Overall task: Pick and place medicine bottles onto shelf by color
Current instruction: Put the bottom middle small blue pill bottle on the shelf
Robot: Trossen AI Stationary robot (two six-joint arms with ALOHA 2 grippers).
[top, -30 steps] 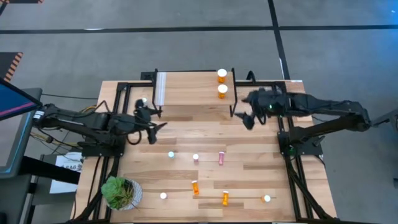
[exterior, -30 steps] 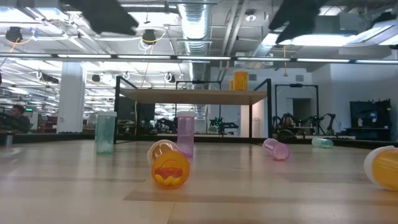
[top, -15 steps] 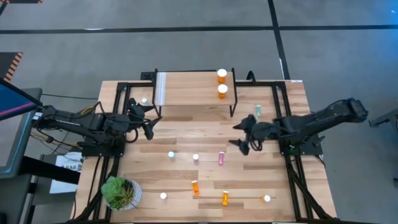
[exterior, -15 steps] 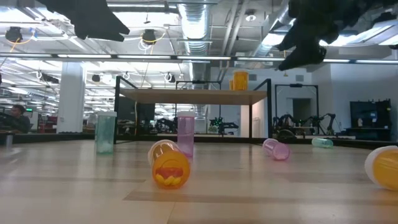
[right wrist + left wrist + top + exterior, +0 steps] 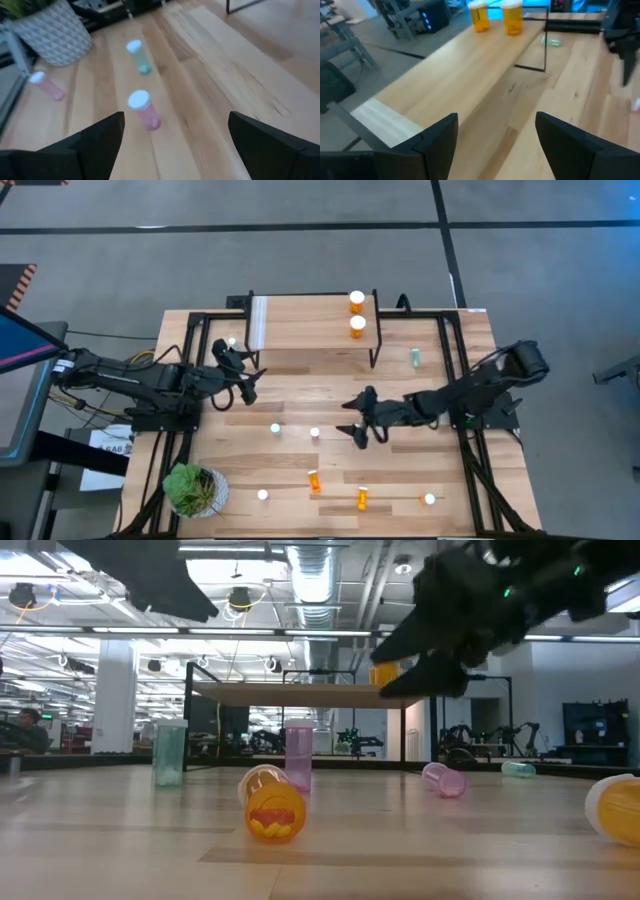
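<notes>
the pink bottle (image 5: 355,436) under the right claw (image 5: 357,430) lies on its side near the middle of the desk (image 5: 440,470), its long axis running roughly toward and away from the shelf (image 5: 310,320); in the right wrist view it is out of sight. a second pink bottle (image 5: 314,434) and a pale green one (image 5: 275,428) stand upright just beside it toward the left arm's side, white caps up. two orange bottles (image 5: 357,314) stand upright on the shelf near its right end, one behind the other. another pale green bottle (image 5: 414,358) lies on the desk past the shelf's right leg, and orange bottles (image 5: 314,480) lie on their sides near the front edge. the right arm stretches low across the desk from its base, claw wide open and holding nothing, over the lying pink bottle. the left claw (image 5: 243,383) waits open and empty beside the shelf's left end, pointing along the plank. a potted plant (image 5: 192,490) sits at the front left corner.
</notes>
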